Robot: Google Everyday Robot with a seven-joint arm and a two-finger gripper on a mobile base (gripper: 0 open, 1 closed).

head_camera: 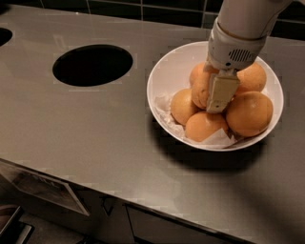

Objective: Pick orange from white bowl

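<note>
Grey metal is seen across the whole width as a bench (pixel 95 143), its front edge running along the bottom, with dark cabinet fronts (pixel 157 228) below it and a pale label (pixel 40 188) fixed at the lower left.

On the right half of the bench the white bowl (pixel 174 62) is set, wide and shallow, lined with crumpled white paper (pixel 164 106). Six oranges are heaped in it. Nearest the front edge a small orange (pixel 202 126) is found, with a large glossy orange (pixel 249 113) just beside it on the right and a left orange (pixel 180 106) against the paper.

The orange (pixel 199 91) lies in the middle of the heap, resting on the others. The claw (pixel 214 101) is lowered into the bowl from above, its beige tip laid against the right side of this fruit and partly covering it. Whether the claw is closed on the orange cannot be told. Above it the white arm housing (pixel 236 45) with a vent grille is seen. Behind it two further oranges are partly hidden, one at the far right (pixel 253 77).

To the left of the bowl, well apart, a dark round hole (pixel 93 64) is cut in the bench. Black wall tiles (pixel 143 7) are seen at the back.
</note>
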